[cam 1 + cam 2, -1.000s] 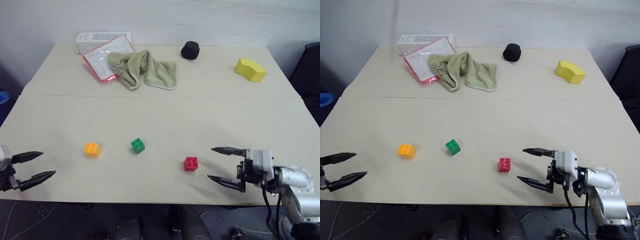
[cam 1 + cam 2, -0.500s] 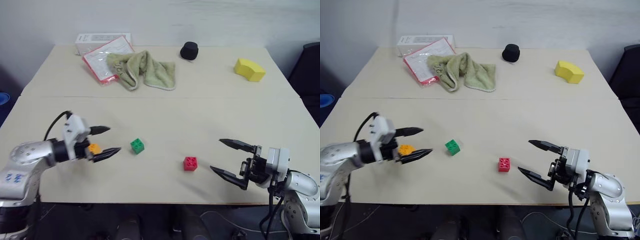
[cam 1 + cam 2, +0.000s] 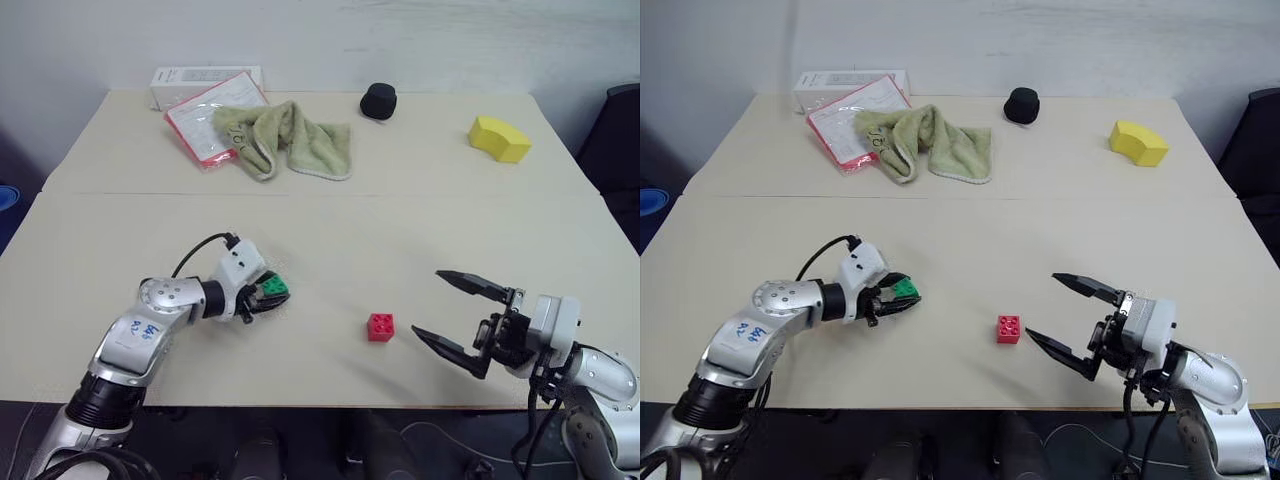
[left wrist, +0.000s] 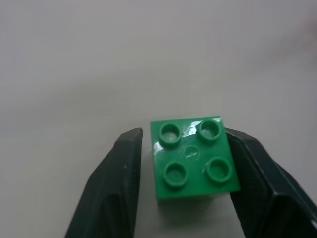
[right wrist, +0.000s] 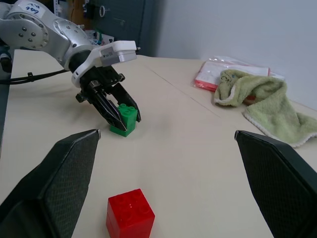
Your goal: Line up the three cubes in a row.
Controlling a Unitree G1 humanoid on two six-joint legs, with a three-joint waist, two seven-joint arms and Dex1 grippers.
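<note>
Left claw (image 3: 268,293): closing on green cube (image 4: 194,156), mid-surface (image 3: 320,230).
Right claw (image 3: 462,322): wide open, empty, beside red cube (image 3: 381,327).
Risk: your off-centre grip may twist the cube when dragged.

green cube (image 4: 193,156): studs up, between the left gripper's (image 3: 268,296) fingers
red cube (image 3: 381,327): upright, right of green
</note>
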